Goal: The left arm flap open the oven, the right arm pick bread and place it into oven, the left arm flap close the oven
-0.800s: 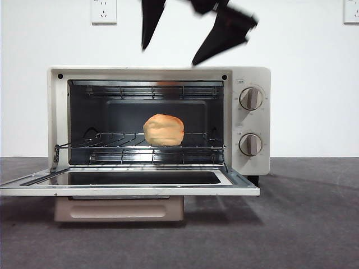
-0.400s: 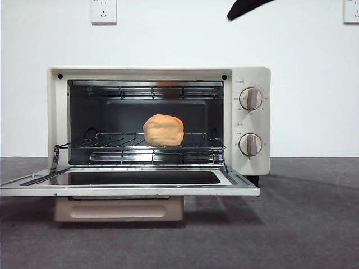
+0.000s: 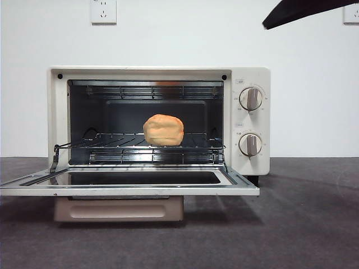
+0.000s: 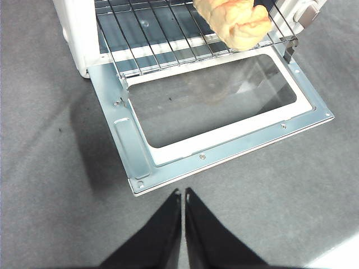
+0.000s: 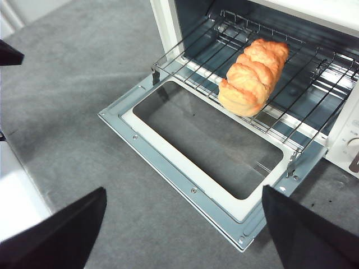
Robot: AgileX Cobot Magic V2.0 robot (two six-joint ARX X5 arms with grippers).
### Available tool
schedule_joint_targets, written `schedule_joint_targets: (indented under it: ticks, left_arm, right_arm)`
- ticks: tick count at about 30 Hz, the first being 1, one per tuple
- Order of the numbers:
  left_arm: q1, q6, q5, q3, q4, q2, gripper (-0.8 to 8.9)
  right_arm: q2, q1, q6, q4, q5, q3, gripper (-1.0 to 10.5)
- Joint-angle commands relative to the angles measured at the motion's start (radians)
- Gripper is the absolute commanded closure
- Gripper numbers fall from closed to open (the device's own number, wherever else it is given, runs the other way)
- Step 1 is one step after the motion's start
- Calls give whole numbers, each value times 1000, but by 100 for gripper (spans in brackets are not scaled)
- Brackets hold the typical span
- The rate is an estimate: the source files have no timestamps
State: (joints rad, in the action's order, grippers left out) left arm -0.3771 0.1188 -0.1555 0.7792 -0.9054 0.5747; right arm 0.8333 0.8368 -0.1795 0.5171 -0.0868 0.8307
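Golden bread (image 3: 163,130) on wire rack (image 5: 263,78) inside open oven (image 3: 249,75); right gripper (image 5: 185,235) wide open, empty; left gripper (image 4: 183,196) closed, empty, in front of door (image 4: 224,151)

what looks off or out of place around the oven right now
Nothing is spilled or damaged. The golden-orange lumpy bread loaf lies on the wire rack of the cream-white toaster oven, its near end at the rack's front edge. The glass door lies flat open.

Plain white wall (image 3: 314,84) with two sockets (image 3: 104,11); dark grey felt-like tabletop (image 3: 303,224)
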Motion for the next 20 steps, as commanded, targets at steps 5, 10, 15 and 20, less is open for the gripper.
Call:
schedule_joint_targets:
  ticks: [5, 10, 15, 20]
  left_arm:
    - [-2, 3, 2, 7, 28, 6, 798]
    - [8, 35, 2, -21, 112, 24, 799]
    - [51, 106, 1, -108, 248, 101, 799]
    - [99, 154, -11, -161, 401, 201, 799]
  right_arm:
    - [-32, 10, 9, -19, -2, 7, 507]
    - [-32, 10, 8, -18, -3, 7, 507]
    - [-32, 10, 7, -12, -3, 7, 507]
    - [-32, 11, 7, 10, -4, 7, 507]
